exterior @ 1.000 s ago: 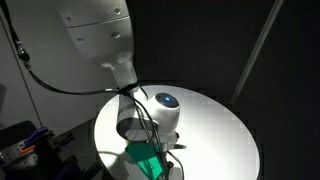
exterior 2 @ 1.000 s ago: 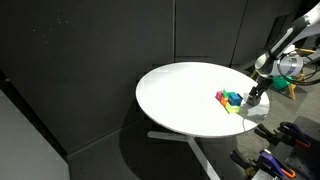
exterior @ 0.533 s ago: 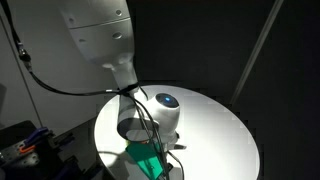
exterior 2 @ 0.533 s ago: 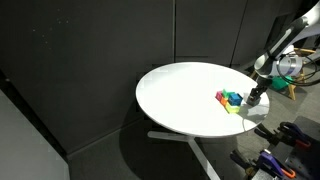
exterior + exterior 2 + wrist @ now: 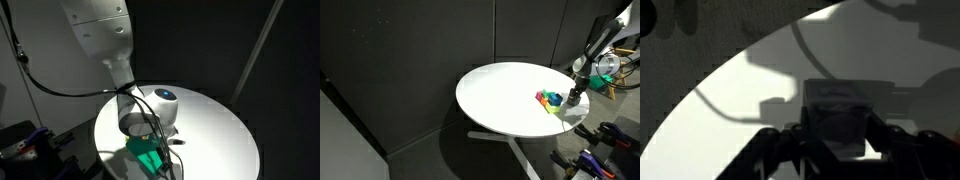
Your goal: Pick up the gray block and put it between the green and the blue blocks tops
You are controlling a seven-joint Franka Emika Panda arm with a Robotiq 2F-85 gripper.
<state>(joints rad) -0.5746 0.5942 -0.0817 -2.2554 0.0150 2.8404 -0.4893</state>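
Note:
The gray block (image 5: 837, 120) fills the middle of the wrist view, dim and boxy, resting on the white table (image 5: 730, 110). My gripper (image 5: 837, 138) is shut on it, with a dark finger (image 5: 788, 142) pressed against each side. In an exterior view the gripper (image 5: 573, 99) reaches down at the table's far right edge, just beside a small cluster of coloured blocks (image 5: 550, 99). A green plate (image 5: 148, 155) shows below the arm's wrist. The blue block is plain to see in the coloured cluster.
The round white table (image 5: 505, 90) stands on a single pedestal among dark curtains. A black cable (image 5: 60, 85) loops from the arm. Tools and clutter lie on a dark bench beyond the table's edge.
The jaws have closed from wide open onto the gray block. The arm has shifted only slightly.

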